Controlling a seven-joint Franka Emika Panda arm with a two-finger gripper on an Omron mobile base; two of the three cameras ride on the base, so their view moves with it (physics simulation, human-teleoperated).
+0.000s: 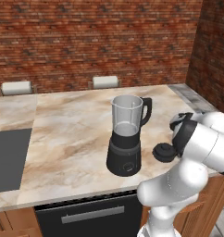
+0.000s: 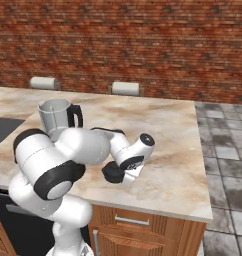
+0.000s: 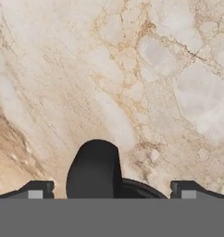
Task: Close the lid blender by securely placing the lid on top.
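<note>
The blender [image 1: 127,139] stands upright on the marble counter, with a black base, a clear open jar and a black side handle; its jar [image 2: 55,117] shows behind my arm in the right base view. The lid [image 1: 164,152], a black round cap, lies flat on the counter just right of the blender. In the right base view the lid [image 2: 112,173] sits right under my hand. My gripper [image 3: 111,190] is open, a fingertip on each side of the lid [image 3: 95,171], whose raised knob rises between them. Nothing is held.
A dark cooktop [image 1: 7,157] is set into the counter [image 1: 72,134] at the left. Two white seat backs [image 1: 105,82] stand behind the counter's far edge, before a brick wall. The counter's right end [image 2: 205,200] drops to a tiled floor.
</note>
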